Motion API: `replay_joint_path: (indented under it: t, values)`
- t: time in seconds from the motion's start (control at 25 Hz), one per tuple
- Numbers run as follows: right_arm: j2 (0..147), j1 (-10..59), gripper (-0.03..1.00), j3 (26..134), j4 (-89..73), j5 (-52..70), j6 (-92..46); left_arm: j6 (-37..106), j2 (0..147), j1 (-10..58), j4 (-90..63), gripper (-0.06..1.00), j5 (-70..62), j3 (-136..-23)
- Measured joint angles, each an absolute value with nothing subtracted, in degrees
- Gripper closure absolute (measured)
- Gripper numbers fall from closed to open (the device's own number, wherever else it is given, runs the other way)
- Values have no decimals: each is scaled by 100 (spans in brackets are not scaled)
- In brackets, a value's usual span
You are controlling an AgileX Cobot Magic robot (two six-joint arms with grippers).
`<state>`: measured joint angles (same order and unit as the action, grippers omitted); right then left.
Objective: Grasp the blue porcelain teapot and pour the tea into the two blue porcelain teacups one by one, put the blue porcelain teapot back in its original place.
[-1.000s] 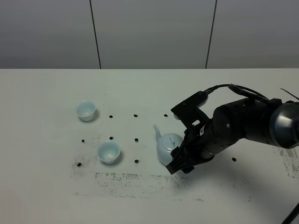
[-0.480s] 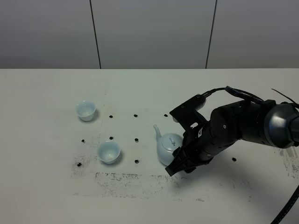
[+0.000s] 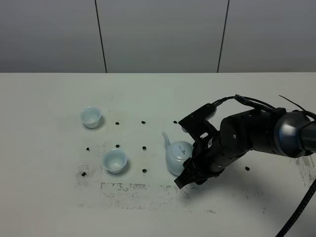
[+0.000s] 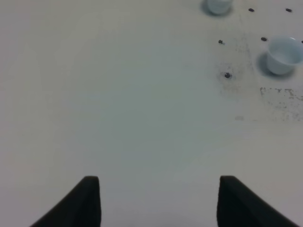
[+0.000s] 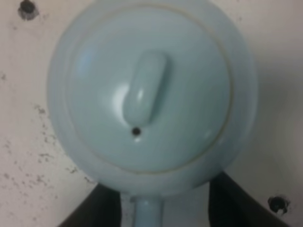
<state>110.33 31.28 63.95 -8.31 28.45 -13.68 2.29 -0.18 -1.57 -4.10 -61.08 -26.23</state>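
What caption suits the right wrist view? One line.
Right pincer, open, straddling the handle of the blue porcelain teapot, from above.

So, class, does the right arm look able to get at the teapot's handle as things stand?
Probably yes: the right gripper sits open over the teapot, its fingers flanking the handle, with nothing between.

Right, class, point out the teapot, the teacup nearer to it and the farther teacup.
teapot [image 3: 174, 159], exterior high view, on its round body.
nearer teacup [image 3: 114, 160], exterior high view, inside its bowl.
farther teacup [image 3: 91, 116], exterior high view, inside its bowl.
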Motion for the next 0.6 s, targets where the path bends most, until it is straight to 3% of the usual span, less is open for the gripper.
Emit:
replay_joint_path:
  t: [0.4,0.6]
  values:
    - [11033,3128,61,6450,-831,2890,-1368,229,-18,-157,-410,44,-6108,-2623]
    - [11033,3128,79,6450,-831,2872,-1368,229,-18,-157,-410,44,-6108,-2623]
